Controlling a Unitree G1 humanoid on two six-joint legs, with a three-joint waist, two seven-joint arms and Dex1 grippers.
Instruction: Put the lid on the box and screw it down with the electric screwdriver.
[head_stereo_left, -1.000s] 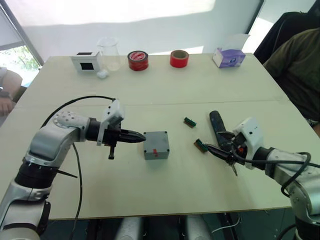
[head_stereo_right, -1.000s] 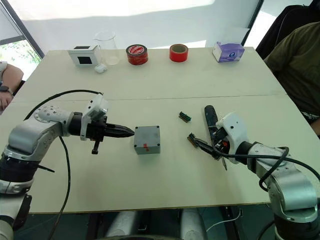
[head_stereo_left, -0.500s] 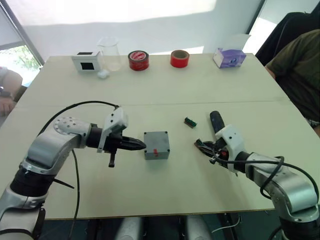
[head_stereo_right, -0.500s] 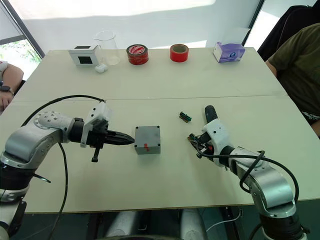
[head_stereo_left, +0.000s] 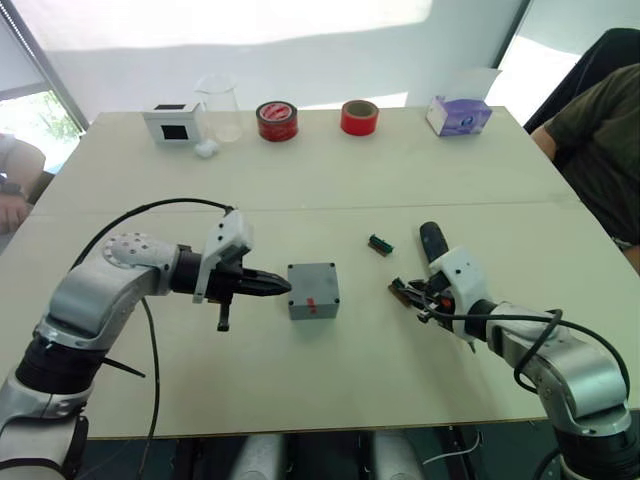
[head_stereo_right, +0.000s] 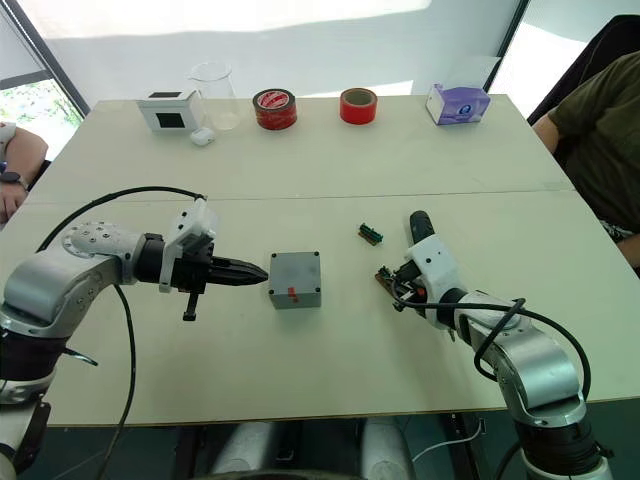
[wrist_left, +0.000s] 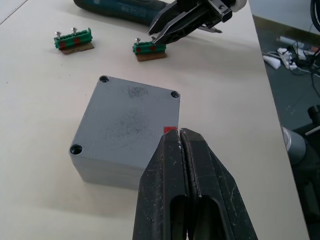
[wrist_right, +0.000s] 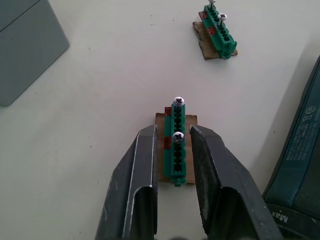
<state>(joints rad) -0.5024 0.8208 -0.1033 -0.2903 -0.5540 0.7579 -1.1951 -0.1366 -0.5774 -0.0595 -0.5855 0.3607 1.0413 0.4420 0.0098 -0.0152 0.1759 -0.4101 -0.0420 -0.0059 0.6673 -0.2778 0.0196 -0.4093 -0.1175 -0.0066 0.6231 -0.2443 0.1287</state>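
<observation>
Grey box (wrist_left: 124, 130) with red mark; green screw strip (wrist_right: 175, 145).

1. The box (wrist_left: 125, 132) looks like matt grey plastic, its top scuffed.
2. The table (head_stereo_left: 330, 180) is smooth, pale and matt.
3. The green screw holder (wrist_right: 176, 150) is plastic on brown card, carrying shiny metal screws.

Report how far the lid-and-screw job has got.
Done: the shallow grey plastic lid sits on the grey square box; its visible corner holes look empty. In hand: the right gripper, open, straddles a green screw-holder strip with two screws standing in it. The left gripper, shut, hovers at the box's edge. Left: the black electric screwdriver lies on the table; no screw is driven.
</observation>
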